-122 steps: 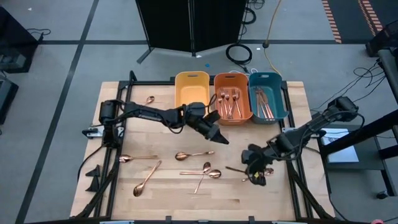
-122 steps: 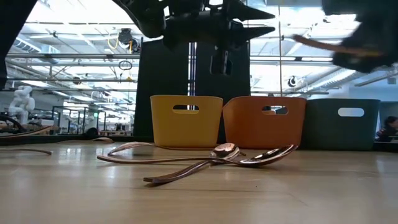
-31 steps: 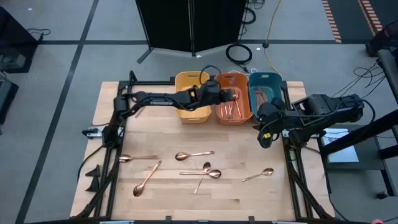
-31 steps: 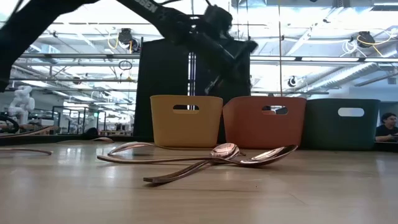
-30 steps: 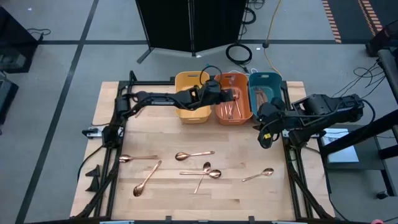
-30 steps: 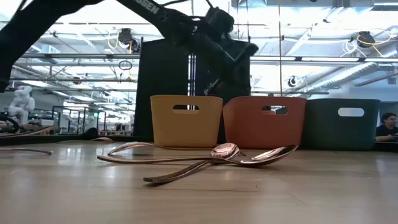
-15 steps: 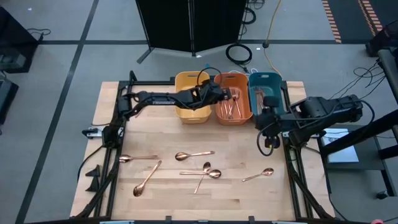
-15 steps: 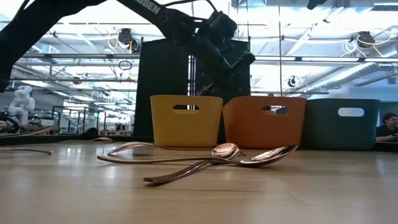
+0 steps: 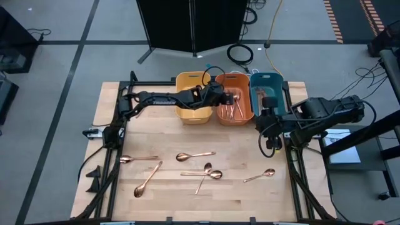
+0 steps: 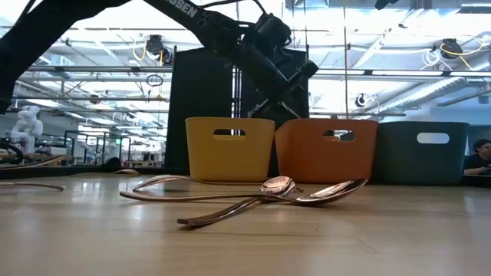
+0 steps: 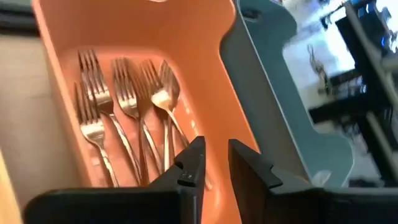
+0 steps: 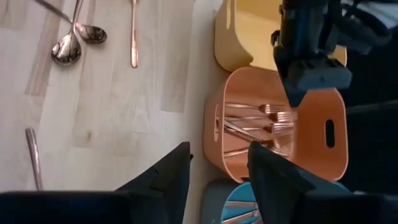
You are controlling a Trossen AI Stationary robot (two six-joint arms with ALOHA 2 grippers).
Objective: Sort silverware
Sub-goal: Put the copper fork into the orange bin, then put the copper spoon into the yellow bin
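— While the left gripper [image 11: 214,163] hangs over the orange bin [image 9: 244,115], what is in its fingers?
— Nothing. They sit just a little apart with only air between them. The forks [image 11: 127,106] lie side by side at the bottom of that bin.
— And the right gripper [image 12: 219,163]?
— It is near the front of the teal bin [image 9: 280,114], by the table's right edge. Its fingers are spread and hold nothing.
— Where is the rest of the silverware?
— Some pieces lie in the teal bin. Spoons [image 9: 195,154] are still out on the wooden table [image 9: 175,206], well apart from the bins. Two of them cross each other near the middle. One more spoon [image 9: 150,100] lies left of the yellow bin [image 9: 184,79].
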